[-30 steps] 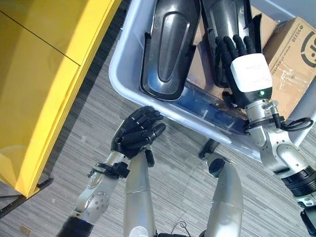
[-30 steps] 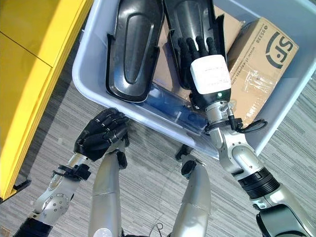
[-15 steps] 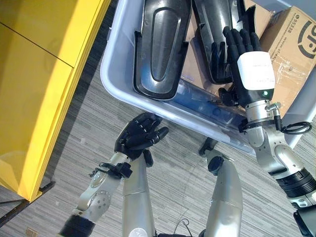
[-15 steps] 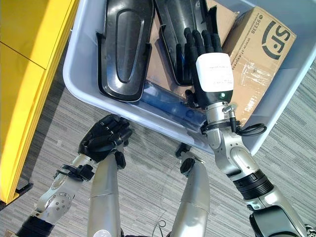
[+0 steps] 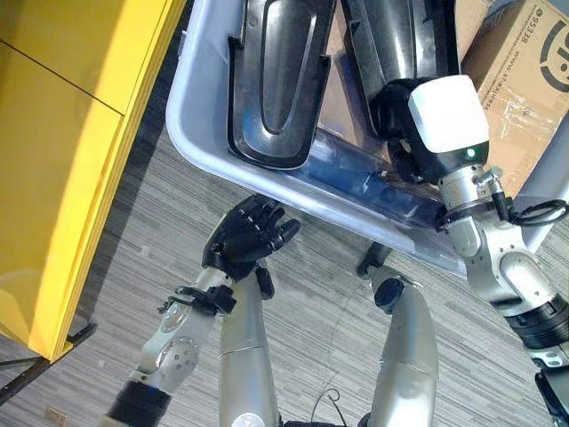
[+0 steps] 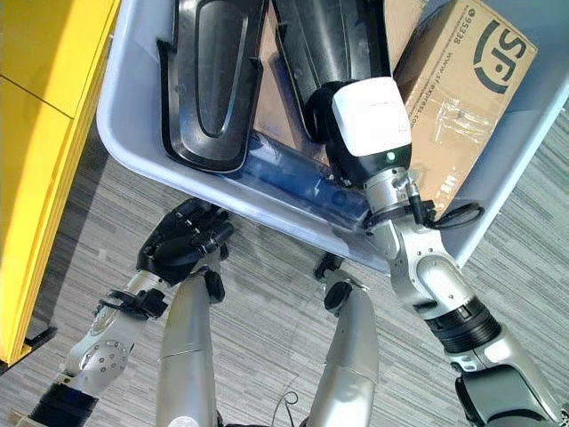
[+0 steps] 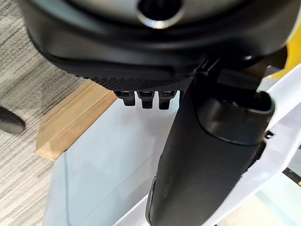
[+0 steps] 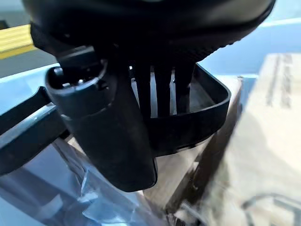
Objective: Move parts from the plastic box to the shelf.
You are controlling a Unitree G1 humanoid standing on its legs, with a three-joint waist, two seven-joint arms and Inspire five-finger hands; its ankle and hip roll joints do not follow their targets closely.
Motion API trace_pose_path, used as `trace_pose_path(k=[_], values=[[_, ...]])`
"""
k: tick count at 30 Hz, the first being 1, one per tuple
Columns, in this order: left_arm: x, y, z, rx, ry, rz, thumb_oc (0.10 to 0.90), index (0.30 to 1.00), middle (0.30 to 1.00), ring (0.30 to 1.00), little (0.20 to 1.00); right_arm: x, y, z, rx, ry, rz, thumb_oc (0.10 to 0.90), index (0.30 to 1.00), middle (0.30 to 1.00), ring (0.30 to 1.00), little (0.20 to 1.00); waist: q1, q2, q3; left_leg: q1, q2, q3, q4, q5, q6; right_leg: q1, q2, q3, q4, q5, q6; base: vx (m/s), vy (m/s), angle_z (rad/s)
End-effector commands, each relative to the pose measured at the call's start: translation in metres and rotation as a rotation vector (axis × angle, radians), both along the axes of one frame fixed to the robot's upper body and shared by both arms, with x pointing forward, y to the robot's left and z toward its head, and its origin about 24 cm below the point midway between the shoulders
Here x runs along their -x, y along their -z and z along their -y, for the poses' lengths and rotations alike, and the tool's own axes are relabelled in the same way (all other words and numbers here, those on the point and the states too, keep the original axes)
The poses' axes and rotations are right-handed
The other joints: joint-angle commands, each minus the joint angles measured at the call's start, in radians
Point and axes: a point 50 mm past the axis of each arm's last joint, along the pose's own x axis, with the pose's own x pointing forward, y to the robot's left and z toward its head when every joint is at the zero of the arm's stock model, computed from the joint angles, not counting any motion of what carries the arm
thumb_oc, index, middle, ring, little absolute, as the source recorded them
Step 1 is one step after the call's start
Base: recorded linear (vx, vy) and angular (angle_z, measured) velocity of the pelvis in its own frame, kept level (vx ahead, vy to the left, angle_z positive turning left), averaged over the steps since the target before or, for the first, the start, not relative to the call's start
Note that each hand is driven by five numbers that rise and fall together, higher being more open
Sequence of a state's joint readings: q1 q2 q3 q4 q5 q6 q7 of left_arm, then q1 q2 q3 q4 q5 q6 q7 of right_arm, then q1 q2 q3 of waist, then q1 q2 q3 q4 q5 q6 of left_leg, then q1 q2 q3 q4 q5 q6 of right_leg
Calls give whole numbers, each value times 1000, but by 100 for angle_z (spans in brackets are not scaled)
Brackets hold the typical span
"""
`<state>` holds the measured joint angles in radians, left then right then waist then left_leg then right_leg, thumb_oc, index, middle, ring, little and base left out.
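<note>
Two long black moulded parts lie side by side in the pale plastic box (image 5: 191, 133): the left part (image 5: 276, 80) and the right part (image 5: 396, 36). My right hand (image 5: 444, 116), with its white back cover up, is inside the box at the near end of the right part. In the right wrist view its fingers (image 8: 162, 89) hook down inside that part's rim (image 8: 207, 117) and the thumb (image 8: 108, 136) stands on the outer side. My left hand (image 5: 247, 238) hangs below the box's near rim, over the floor, fingers open and holding nothing.
A yellow shelf unit (image 5: 62, 133) stands to the left of the box. A cardboard carton (image 5: 520, 80) fills the box's right end, and a clear plastic bag (image 5: 364, 182) lies along the near wall. Grey striped floor lies below.
My right hand's fingers, straight on the right part before, have curled down over its near end. The whole view has shifted a little. The left hand has stayed below the rim.
</note>
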<state>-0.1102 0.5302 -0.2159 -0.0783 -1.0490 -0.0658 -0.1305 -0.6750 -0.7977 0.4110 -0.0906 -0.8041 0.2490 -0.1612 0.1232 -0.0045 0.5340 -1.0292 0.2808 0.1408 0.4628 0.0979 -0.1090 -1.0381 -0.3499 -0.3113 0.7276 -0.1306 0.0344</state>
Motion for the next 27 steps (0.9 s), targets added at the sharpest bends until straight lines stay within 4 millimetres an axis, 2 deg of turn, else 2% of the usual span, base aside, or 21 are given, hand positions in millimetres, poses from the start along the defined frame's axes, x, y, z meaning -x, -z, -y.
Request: trace_pose_path(k=[1, 5, 8, 12, 16, 17, 18, 19, 22, 27], values=[[6, -21, 15, 29, 96, 132, 900, 1000, 1000, 1000, 1000, -20, -1, 12, 58, 113, -84, 400, 300, 300, 300, 300, 63, 49, -14, -17, -32, -56, 7, -78, -21, 15, -11, -62, 60, -3, 127, -11, -39, 1], [6, -18, 14, -47, 97, 132, 900, 1000, 1000, 1000, 1000, -23, -3, 12, 51, 117, -82, 400, 300, 300, 300, 300, 67, 49, -14, 6, -30, -54, -4, -75, -20, 41, -15, -71, 41, 5, 129, -3, -5, -2], [7, -18, 4, -61, 14, 123, 900, 1000, 1000, 1000, 1000, -19, -7, 12, 28, 75, -74, 400, 300, 300, 300, 300, 63, 52, -14, 38, -28, -42, -17, -74, -23, 66, -9, -75, 24, 10, 128, -4, 15, 0], [15, -18, -1, -62, 27, 157, 900, 1000, 1000, 1000, 1000, -8, -6, 9, -8, 7, -68, 400, 300, 300, 300, 300, 62, 57, -14, 95, -25, -32, -38, -73, -21, 106, -8, -70, 25, 1, 123, 6, 11, 2], [19, -14, -1, -54, 37, 148, 900, 1000, 1000, 1000, 1000, 4, -3, -2, -42, -103, -23, 400, 300, 300, 300, 300, 61, 59, -14, 172, -28, -23, -66, -75, -14, 167, -7, -61, 21, -12, 125, -8, 6, 2], [18, -18, -1, -63, 36, 164, 900, 1000, 1000, 1000, 1000, 8, -8, -3, -56, -128, -5, 400, 300, 300, 300, 300, 62, 59, -14, 166, -24, -16, -79, -48, -5, 161, -2, -74, 9, 6, 109, 8, 2, 4], [20, -14, -1, -61, 36, 150, 900, 1000, 1000, 1000, 1000, 9, -5, -5, -63, -142, -16, 400, 300, 300, 300, 300, 59, 59, -14, 199, -26, -18, -75, -72, -14, 190, -2, -61, 16, -13, 123, -36, 21, 4], [21, -16, -2, -46, 28, 162, 900, 1000, 1000, 1000, 1000, 17, -11, -9, -86, -193, 20, 400, 300, 300, 300, 300, 60, 60, -14, 229, -20, -1, -98, -50, -4, 213, 2, -74, -1, -3, 109, 23, 32, 3], [25, -15, -5, -61, 18, 171, 900, 1000, 1000, 1000, 1000, 30, -16, -13, -118, -250, 80, 400, 300, 300, 300, 300, 57, 62, -14, 323, -14, 26, -130, -52, -2, 289, 5, -75, -26, -10, 112, 5, 36, -2], [32, -10, -14, -121, -48, 143, 900, 1000, 1000, 1000, 1000, 50, -28, 1, -284, -308, 227, 400, 300, 300, 300, 300, 46, 65, -14, 573, -11, 83, -219, -48, 8, 509, 2, -86, -98, -31, 121, 45, 52, -7]])
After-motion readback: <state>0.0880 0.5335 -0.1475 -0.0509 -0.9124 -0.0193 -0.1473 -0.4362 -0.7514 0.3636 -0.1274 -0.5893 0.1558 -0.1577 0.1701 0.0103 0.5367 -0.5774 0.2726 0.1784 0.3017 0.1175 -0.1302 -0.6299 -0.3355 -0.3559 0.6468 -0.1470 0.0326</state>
